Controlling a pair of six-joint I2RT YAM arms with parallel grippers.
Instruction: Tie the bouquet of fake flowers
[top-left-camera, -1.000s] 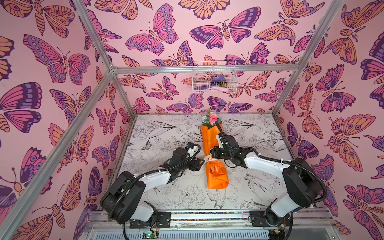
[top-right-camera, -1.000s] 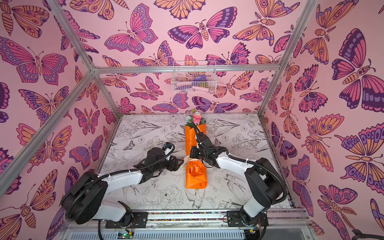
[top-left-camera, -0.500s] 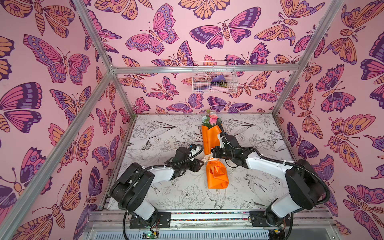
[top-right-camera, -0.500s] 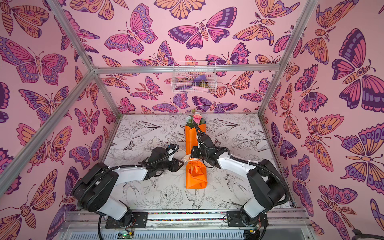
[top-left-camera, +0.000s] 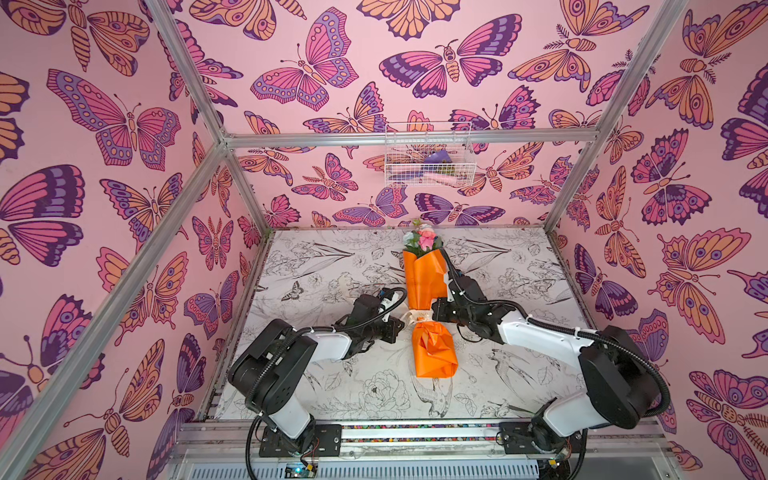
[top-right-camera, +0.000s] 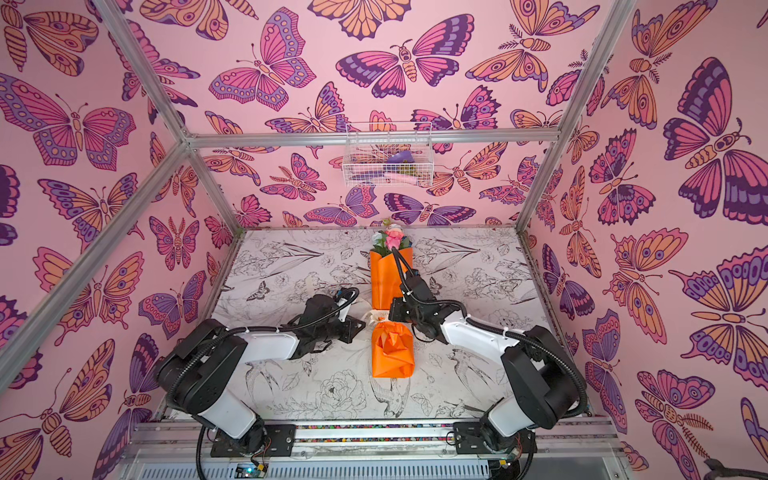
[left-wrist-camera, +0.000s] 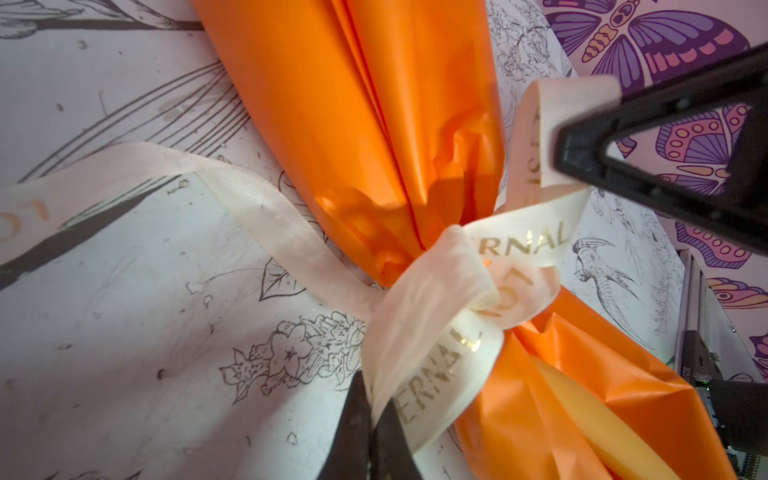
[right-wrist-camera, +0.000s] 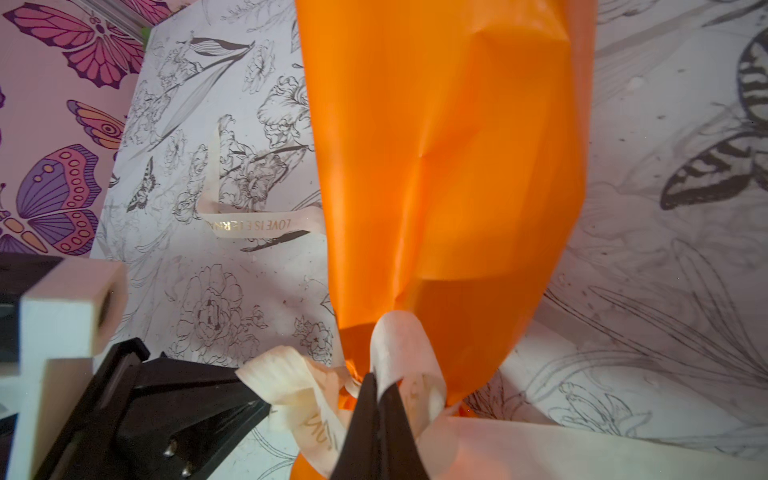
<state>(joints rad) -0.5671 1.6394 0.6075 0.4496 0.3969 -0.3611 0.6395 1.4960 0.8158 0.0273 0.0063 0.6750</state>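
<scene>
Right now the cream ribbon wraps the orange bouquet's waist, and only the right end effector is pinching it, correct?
Not only the right: the left wrist view shows the left end effector shut on a loop of the cream ribbon too. The right end effector pinches it, and it wraps the waist of the orange bouquet.

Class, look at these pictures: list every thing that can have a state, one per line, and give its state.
Orange paper-wrapped bouquet of fake flowers: lying flat, cinched at its waist.
Cream lettered fabric ribbon: knotted round that waist.
Left gripper: shut on the ribbon.
Right gripper: shut on the ribbon.
White wire basket: hanging, holding a few items.
</scene>
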